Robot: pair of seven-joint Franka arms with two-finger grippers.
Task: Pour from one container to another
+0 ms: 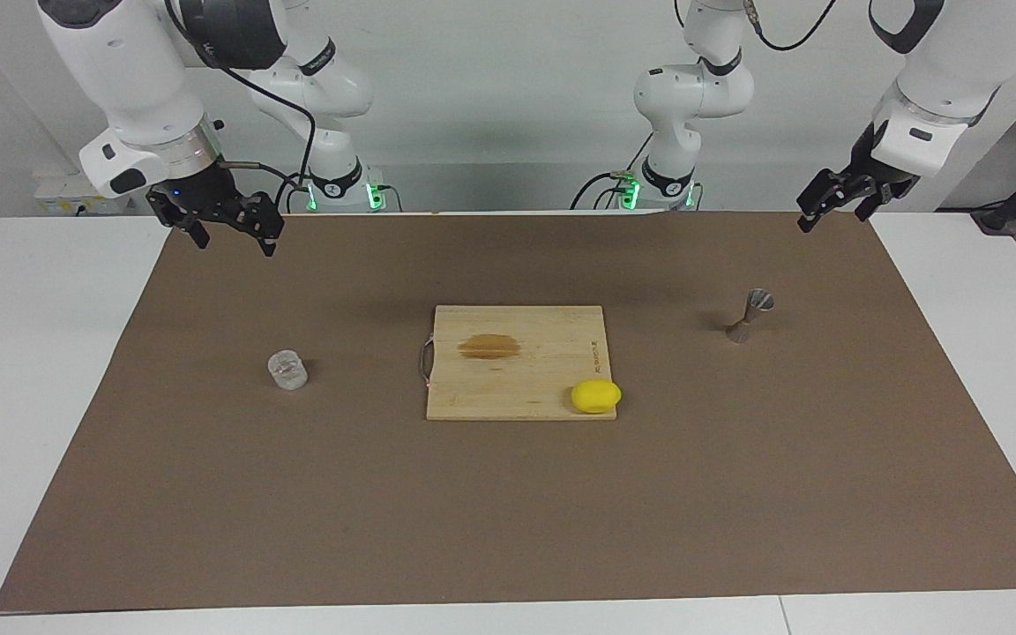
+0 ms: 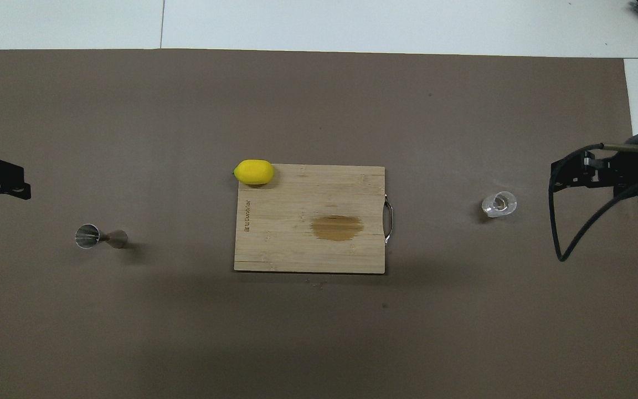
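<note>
**Two arms up, glass and jigger far apart on the mat**

A white table carries a brown mat (image 1: 508, 494) under a plain pale wall. The right gripper (image 1: 227, 231) hangs in the air over the mat's edge at the right arm's end, jaws apart and holding nothing. The glass tumbler (image 1: 287, 370) stands upright on the mat below it, about as far from the robots. The left gripper (image 1: 836, 208) hangs over the mat's side at the left arm's end, jaws also apart and empty. The metal jigger (image 1: 750, 315) stands upright on the mat near it, well apart from the tumbler. Between the two lies a wooden cutting board (image 1: 517, 362) with a dark stain, a wire handle on the side toward the tumbler, and a lemon (image 1: 596, 396) on one corner.

Risks, as I judge them: the clear, faceted tumbler may slip or be knocked over if the jaws close off centre. The jigger is narrow at the waist and small at the base, so a nudge could tip it. Its mouth is small, so a pour from too high or off line would spill onto the mat.

A line of burnt-in lettering runs along the board's edge near the lemon; I cannot read it.
</note>
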